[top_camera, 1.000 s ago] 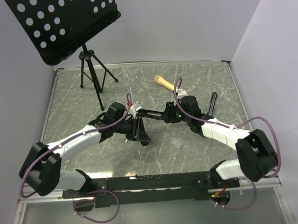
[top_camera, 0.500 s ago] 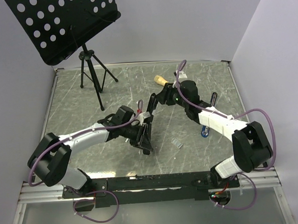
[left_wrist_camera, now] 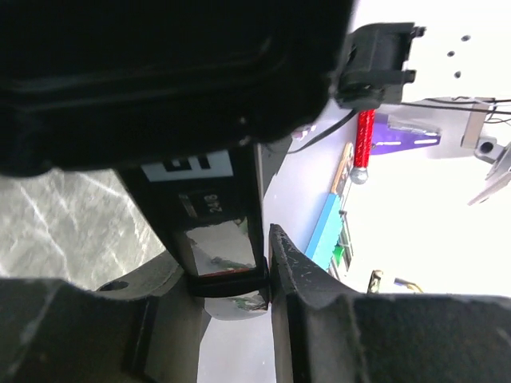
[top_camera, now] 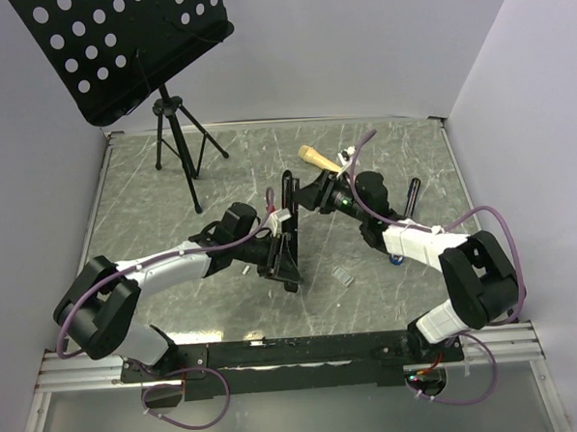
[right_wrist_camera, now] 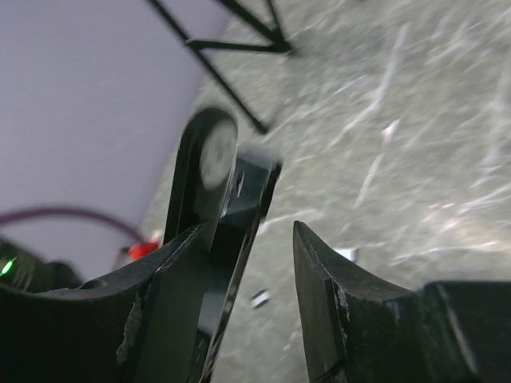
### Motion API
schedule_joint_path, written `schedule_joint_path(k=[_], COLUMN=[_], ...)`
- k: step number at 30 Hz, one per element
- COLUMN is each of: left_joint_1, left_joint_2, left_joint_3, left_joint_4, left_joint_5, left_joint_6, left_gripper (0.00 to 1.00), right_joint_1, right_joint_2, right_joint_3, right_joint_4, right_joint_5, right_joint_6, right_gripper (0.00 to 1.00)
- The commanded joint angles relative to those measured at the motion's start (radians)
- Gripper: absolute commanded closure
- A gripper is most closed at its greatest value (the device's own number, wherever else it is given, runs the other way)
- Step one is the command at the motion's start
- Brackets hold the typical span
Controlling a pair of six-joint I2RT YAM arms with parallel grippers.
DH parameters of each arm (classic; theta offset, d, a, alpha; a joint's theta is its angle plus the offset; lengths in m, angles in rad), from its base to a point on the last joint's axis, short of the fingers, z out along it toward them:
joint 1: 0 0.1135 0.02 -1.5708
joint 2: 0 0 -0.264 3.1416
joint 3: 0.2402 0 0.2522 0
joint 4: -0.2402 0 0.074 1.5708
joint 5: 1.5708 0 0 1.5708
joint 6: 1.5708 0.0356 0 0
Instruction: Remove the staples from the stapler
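Observation:
The black stapler (top_camera: 287, 264) is hinged open near the table's middle. Its upper bar (top_camera: 289, 191) stands nearly upright. My left gripper (top_camera: 281, 243) is shut on the stapler's lower part; in the left wrist view the gripper (left_wrist_camera: 227, 267) clamps the stapler's body (left_wrist_camera: 215, 243). My right gripper (top_camera: 310, 193) is open at the top of the upright bar. In the right wrist view the gripper (right_wrist_camera: 249, 231) has that bar (right_wrist_camera: 211, 163) lying against its left finger, with a gap to the right finger. A small silvery staples strip (top_camera: 342, 277) lies on the table, right of the stapler.
A black music stand on a tripod (top_camera: 173, 135) stands at the back left. A wooden-handled tool (top_camera: 314, 157) lies behind the right gripper. A long dark tool with a blue end lies by the right arm.
The stapler lay nearly flat between both grippers; the right gripper swung the upper bar up and back, and it now stands upright. The left gripper shifted slightly right with the base.

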Motion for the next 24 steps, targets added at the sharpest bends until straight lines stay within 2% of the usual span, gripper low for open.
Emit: schedule_joint_path(k=[1,14,22,24], left_joint_1=[-0.016,-0.004,0.015,0.013], left_joint_2=[-0.04,-0.135,-0.158,-0.154], left_joint_3=[0.03,-0.036,-0.047,-0.043], left_joint_4=[0.292,0.471,0.534,0.538], left_joint_5=[0.072,0.081,0.101,0.115], left_joint_6=[0.026,-0.021,-0.057,-0.06], left_gripper=[0.99,0.99,0.99,0.99], right_joint_1=[0.026,0.022,0.023,0.019], right_joint_2=[-0.045,0.024,0.029,0.02], right_joint_3=[-0.072,-0.203,-0.207,-0.218], right_joint_4=[0.255,0.814,0.955,0.962], right_joint_5=[-0.232,-0.492,-0.555,-0.54], right_joint_6=[0.152,0.443,0.527,0.535], right_gripper=[0.46,0.51,0.52,0.55])
